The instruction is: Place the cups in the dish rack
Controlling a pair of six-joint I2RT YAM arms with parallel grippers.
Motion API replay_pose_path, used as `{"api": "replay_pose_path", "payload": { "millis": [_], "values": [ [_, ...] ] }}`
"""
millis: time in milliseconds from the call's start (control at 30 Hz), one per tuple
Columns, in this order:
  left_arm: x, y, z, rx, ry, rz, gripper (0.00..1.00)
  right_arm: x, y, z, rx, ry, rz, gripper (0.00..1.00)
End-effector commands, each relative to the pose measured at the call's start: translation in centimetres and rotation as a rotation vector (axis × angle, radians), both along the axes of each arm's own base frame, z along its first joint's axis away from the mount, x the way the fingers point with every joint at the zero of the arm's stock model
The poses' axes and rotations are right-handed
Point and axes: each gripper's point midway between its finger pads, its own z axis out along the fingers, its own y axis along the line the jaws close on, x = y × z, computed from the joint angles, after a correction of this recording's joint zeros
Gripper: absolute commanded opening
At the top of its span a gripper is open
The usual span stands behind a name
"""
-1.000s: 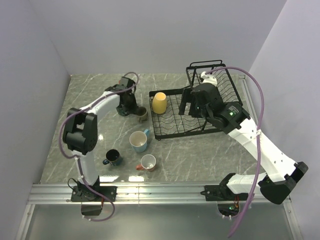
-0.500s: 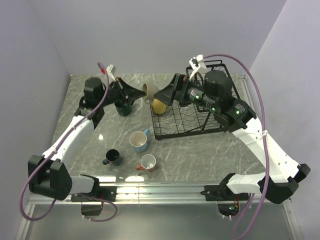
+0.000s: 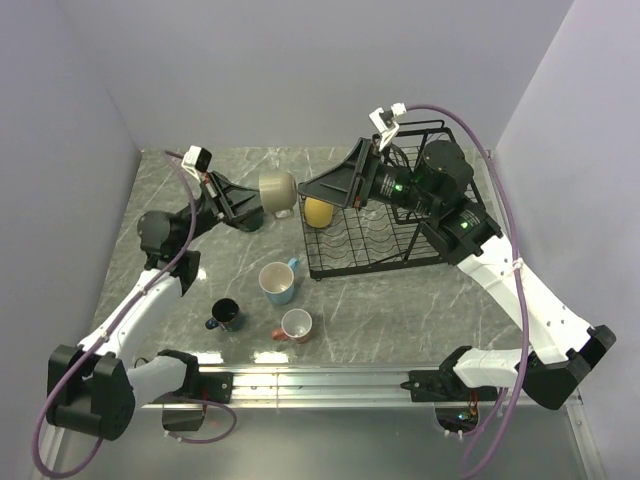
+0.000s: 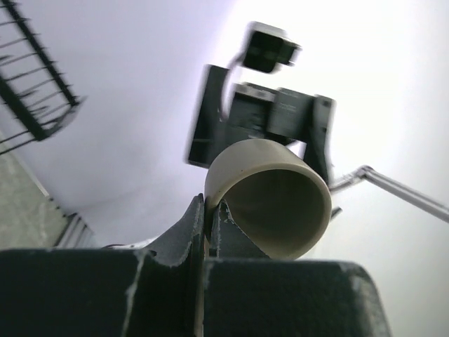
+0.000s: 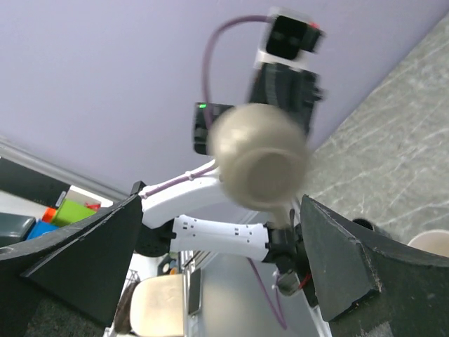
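My left gripper (image 3: 256, 196) is shut on the rim of the small olive-tan mug (image 3: 277, 192) and holds it in the air left of the black wire dish rack (image 3: 380, 242). In the left wrist view the fingers (image 4: 198, 226) pinch the mug wall (image 4: 270, 193). My right gripper (image 3: 312, 188) is open and points at the mug, a little apart from it. The mug's base (image 5: 259, 158) shows blurred ahead of its spread fingers (image 5: 347, 263). The yellow mug (image 3: 318, 211) sits in the rack's lower tray. The dark green mug (image 3: 248, 221) is half hidden behind my left gripper.
The light blue mug (image 3: 277, 283), dark navy mug (image 3: 224, 315) and salmon-pink mug (image 3: 296, 325) stand on the marble table in front of the rack. Walls close in the table at the left, back and right.
My left gripper has lifted the olive-tan mug off the table and carried it up. My right gripper has swung out of the rack to the left and now faces the mug.
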Motion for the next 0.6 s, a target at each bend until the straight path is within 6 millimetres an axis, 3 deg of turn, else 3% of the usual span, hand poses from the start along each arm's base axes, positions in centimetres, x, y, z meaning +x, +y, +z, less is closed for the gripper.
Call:
{"api": "replay_pose_path", "payload": {
  "millis": [0,567],
  "values": [
    [-3.4,1.1,3.8,-0.104,-0.137,-0.025,0.0,-1.7,-0.9,2.2,0.065,-0.053,0.032,1.0],
    [-2.8,-1.1,3.5,-0.036,-0.096,-0.012,0.0,-2.8,0.6,2.7,0.106,-0.044,0.103,1.0]
  ]
}}
